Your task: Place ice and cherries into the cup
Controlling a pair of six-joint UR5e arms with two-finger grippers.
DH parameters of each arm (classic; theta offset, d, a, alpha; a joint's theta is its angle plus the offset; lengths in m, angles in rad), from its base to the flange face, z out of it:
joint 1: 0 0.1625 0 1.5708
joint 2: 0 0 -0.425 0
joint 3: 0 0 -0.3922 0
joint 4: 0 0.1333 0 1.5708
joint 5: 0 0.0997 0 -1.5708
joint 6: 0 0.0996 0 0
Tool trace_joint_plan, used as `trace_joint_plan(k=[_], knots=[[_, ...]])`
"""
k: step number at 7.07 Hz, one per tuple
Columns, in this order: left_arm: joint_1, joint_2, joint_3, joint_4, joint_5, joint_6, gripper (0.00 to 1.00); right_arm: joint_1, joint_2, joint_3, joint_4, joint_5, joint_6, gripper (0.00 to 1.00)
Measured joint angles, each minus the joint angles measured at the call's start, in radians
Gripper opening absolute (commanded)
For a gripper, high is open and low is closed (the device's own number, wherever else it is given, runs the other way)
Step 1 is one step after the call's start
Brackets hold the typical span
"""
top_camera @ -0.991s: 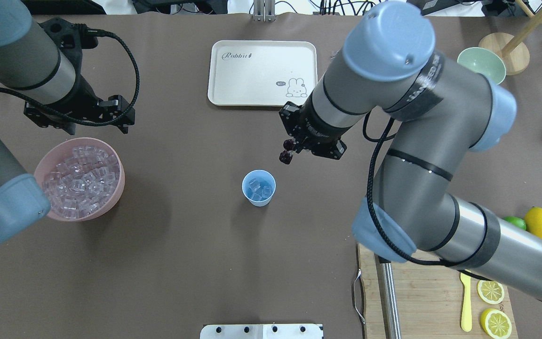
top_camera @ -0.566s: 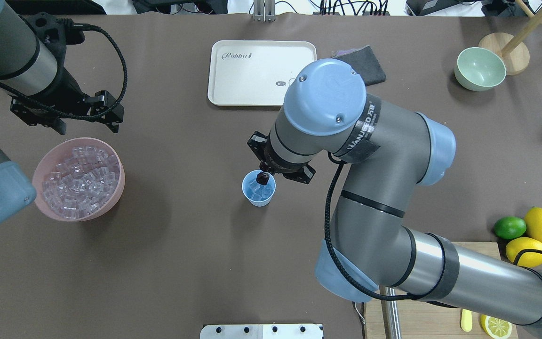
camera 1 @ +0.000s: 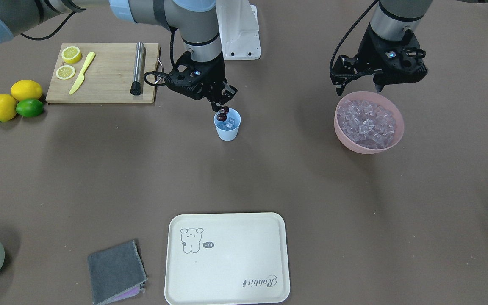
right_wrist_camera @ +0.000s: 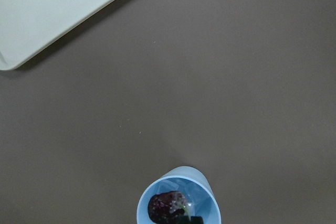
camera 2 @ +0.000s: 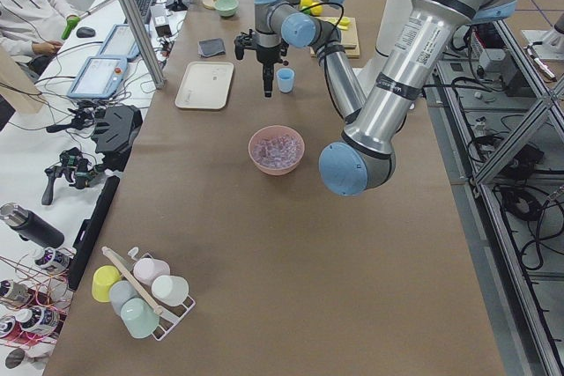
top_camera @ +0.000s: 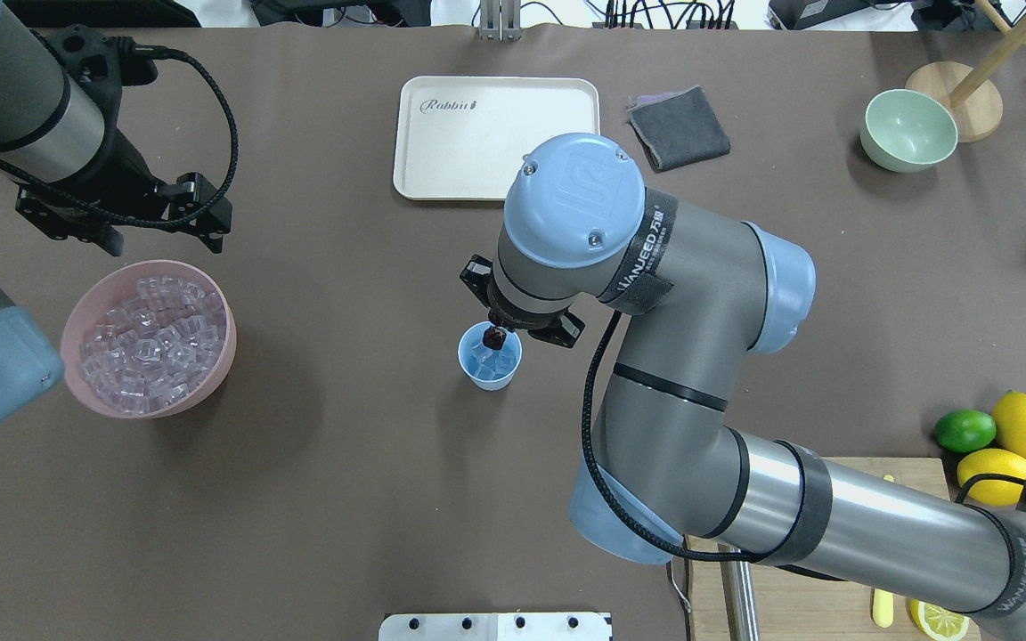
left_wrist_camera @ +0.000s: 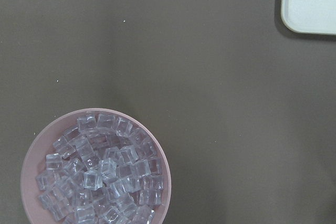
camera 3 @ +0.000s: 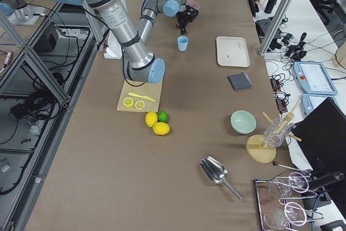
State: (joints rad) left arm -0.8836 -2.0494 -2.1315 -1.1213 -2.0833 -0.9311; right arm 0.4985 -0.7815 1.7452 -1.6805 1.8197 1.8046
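The light blue cup (top_camera: 490, 367) stands mid-table with a few ice cubes (top_camera: 481, 359) in it; it also shows in the front view (camera 1: 227, 131) and the right wrist view (right_wrist_camera: 178, 182). My right gripper (top_camera: 497, 329) is shut on the stem of the dark cherries (camera 1: 223, 113), which hang in the cup's mouth over the ice (right_wrist_camera: 165, 206). More ice (top_camera: 152, 343) fills the pink bowl (top_camera: 232, 349) at the left. My left gripper (camera 1: 378, 87) hovers just beyond the bowl's far rim; its fingers are wide open.
A white rabbit tray (top_camera: 495, 133) and a grey cloth (top_camera: 679, 127) lie at the far side. A pale green bowl (top_camera: 908, 130) is far right. Lemons and a lime (top_camera: 965, 430) sit by the cutting board (camera 1: 100, 72) with its knife, lemon halves and metal rod.
My right arm carried the cherries from near the tray to the cup and brought them into its mouth. My left gripper drifted a little left, staying above the pink bowl's far rim.
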Motion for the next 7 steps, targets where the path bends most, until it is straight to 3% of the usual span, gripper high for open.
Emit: trace_joint_plan(k=[1, 3, 6, 7], knots=[[0.0, 0.0, 0.0, 0.0, 0.0, 0.0, 0.98, -0.002, 0.0, -0.025, 0.028, -0.002, 0.0, 0.33], [0.0, 0.0, -0.001, 0.0, 0.0, -0.001, 0.98, -0.004, 0.001, -0.053, 0.049, -0.015, -0.002, 0.64], [0.0, -0.007, 0.004, 0.002, -0.002, -0.004, 0.97, 0.001, -0.003, -0.037, 0.058, -0.026, 0.001, 0.61], [0.0, -0.009, 0.011, 0.002, -0.002, -0.004, 0.98, 0.029, -0.039, 0.025, 0.046, -0.005, -0.012, 0.62]])
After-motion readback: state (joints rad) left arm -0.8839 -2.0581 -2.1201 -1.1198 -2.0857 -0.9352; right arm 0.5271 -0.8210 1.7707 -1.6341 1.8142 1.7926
